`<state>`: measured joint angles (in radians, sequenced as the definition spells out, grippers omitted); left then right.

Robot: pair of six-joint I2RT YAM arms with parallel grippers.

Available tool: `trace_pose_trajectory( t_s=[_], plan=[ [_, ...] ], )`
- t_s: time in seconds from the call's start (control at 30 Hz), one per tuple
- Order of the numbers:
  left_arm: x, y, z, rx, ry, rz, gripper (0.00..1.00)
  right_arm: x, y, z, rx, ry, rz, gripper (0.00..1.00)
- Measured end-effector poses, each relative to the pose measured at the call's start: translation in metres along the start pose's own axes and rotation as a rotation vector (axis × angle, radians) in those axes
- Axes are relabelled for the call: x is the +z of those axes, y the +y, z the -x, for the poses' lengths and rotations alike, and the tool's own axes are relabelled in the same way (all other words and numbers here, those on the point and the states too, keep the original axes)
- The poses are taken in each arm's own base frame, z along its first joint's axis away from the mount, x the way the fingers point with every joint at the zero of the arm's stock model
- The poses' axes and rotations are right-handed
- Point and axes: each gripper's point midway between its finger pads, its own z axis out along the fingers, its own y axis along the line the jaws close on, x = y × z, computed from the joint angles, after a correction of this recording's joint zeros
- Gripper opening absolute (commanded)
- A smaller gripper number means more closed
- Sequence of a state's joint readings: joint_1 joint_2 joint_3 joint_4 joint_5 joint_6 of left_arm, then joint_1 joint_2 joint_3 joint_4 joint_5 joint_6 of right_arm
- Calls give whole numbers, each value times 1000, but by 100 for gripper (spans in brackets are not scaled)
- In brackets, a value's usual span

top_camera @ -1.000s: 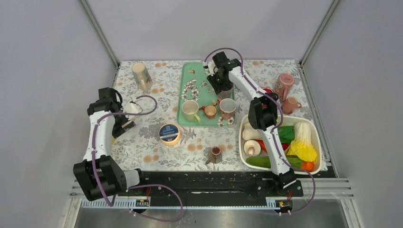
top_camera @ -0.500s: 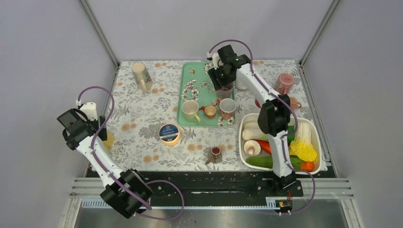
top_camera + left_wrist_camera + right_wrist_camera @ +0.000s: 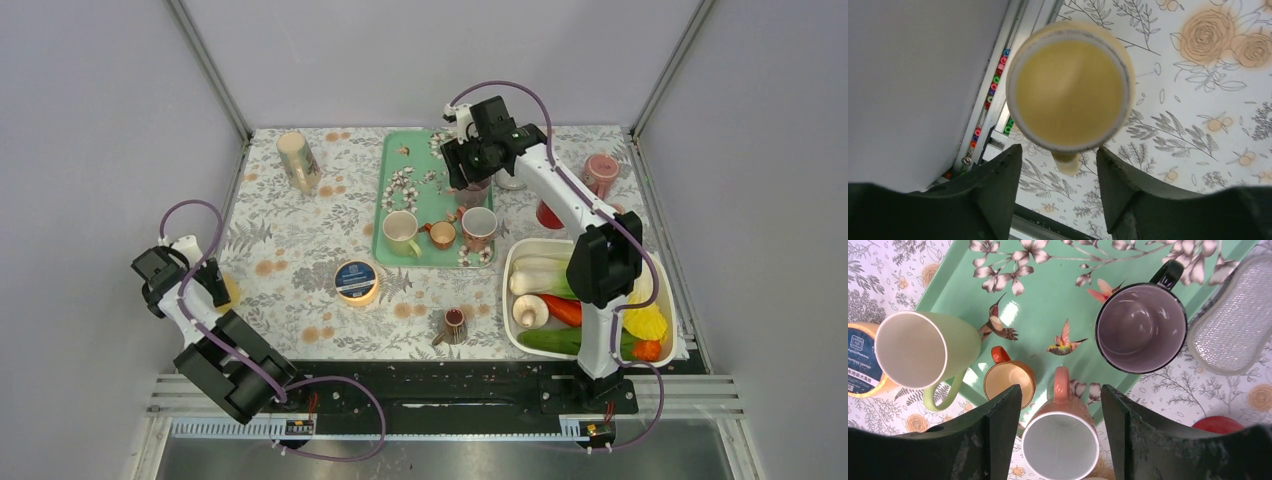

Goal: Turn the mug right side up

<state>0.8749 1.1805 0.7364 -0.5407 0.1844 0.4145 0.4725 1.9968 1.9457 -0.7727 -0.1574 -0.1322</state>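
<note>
A yellow mug (image 3: 1070,90) stands at the table's left edge, also seen in the top view (image 3: 230,292). From above it shows a flat yellow face inside a pale ring, which looks like its base. Its handle (image 3: 1066,162) points toward my wrist. My left gripper (image 3: 1058,150) is open above it, fingers (image 3: 998,185) on either side of the handle and not touching it; in the top view it (image 3: 212,283) is beside the mug. My right gripper (image 3: 1060,395) is open and empty above the green tray (image 3: 1043,300), over a pink mug (image 3: 1060,445).
The tray (image 3: 381,200) holds a green mug (image 3: 923,352), a small orange cup (image 3: 1008,382) and a black mug (image 3: 1140,330), all open side up. Around it are a cream cup (image 3: 298,160), a yellow tin (image 3: 357,281), a small brown cup (image 3: 453,325), a vegetable bin (image 3: 508,300) and another pink mug (image 3: 600,172).
My left arm has turned and come down at the left edge and now hangs over the yellow mug. My right arm has risen over the tray. No mug has moved.
</note>
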Motion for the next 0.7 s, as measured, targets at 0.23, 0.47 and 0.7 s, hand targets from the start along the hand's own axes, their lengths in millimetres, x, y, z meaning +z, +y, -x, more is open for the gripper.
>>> trace_pose_trajectory(
  t_s=[0.23,0.47,0.7],
  plan=[
    [25,4,-4,-20,28,-6,17,11,4,-17,15,27,25,69],
    [30,0,-1,-16,16,-39,0,2,7,-13,15,0,35,69],
    [15,-33,6,-45,30,-210,0,-33,22,5,53,-107,71,87]
  ],
)
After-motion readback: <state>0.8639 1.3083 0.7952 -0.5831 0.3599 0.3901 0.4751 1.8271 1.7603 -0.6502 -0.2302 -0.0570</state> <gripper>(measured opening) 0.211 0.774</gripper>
